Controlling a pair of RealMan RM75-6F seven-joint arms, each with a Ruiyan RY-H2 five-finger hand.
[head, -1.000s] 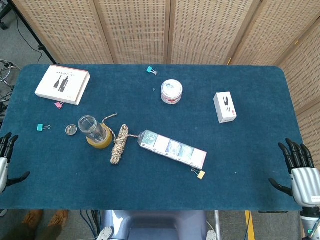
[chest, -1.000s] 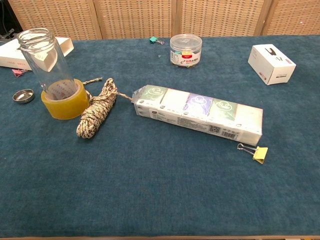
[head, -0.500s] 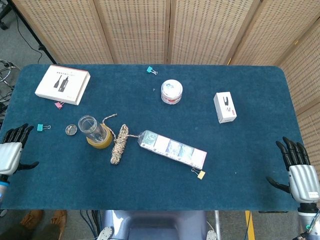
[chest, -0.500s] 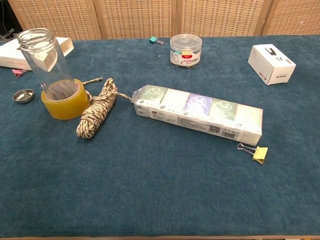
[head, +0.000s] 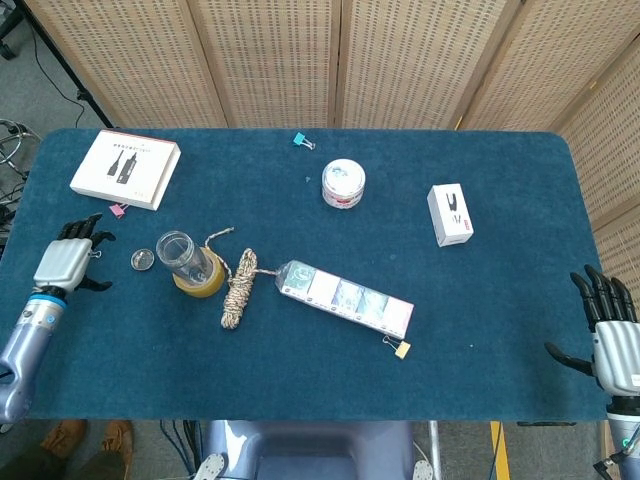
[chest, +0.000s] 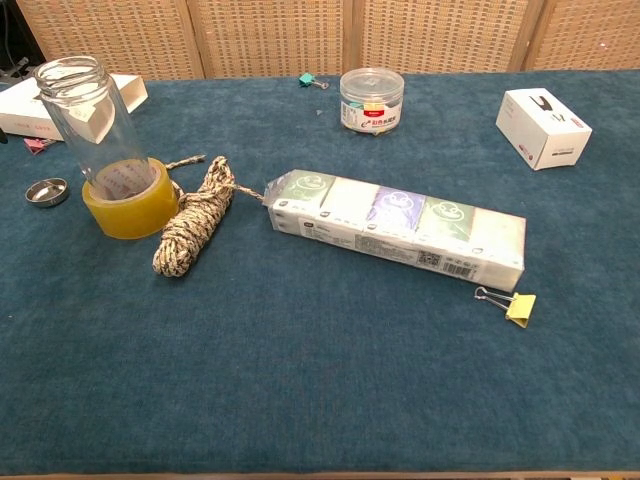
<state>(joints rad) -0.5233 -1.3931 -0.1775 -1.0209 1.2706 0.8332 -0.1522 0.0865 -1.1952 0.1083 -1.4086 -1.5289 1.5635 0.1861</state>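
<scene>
My left hand (head: 68, 260) hovers over the left edge of the blue table (head: 500, 290), fingers apart and holding nothing. It covers the spot where a teal binder clip lay, just left of a small metal lid (head: 142, 260). My right hand (head: 610, 338) hangs off the table's right front corner, fingers spread and empty. Only a fingertip of my left hand shows in the chest view. A glass jar (head: 180, 254) (chest: 85, 105) stands inside a yellow tape roll (head: 203, 283) (chest: 130, 205). A coiled rope (head: 238, 290) (chest: 195, 220) lies beside it.
A long tissue pack (head: 345, 297) (chest: 395, 225) lies mid-table with a yellow clip (head: 401, 349) (chest: 518, 307) at its end. Further back are a round tub (head: 343, 184), a small white box (head: 450, 214), a flat white box (head: 125, 169), a pink clip (head: 117, 210) and a teal clip (head: 300, 140).
My left hand has moved down and inward from beyond the left edge, now covering the teal clip there. My right hand has drifted slightly forward and to the right.
</scene>
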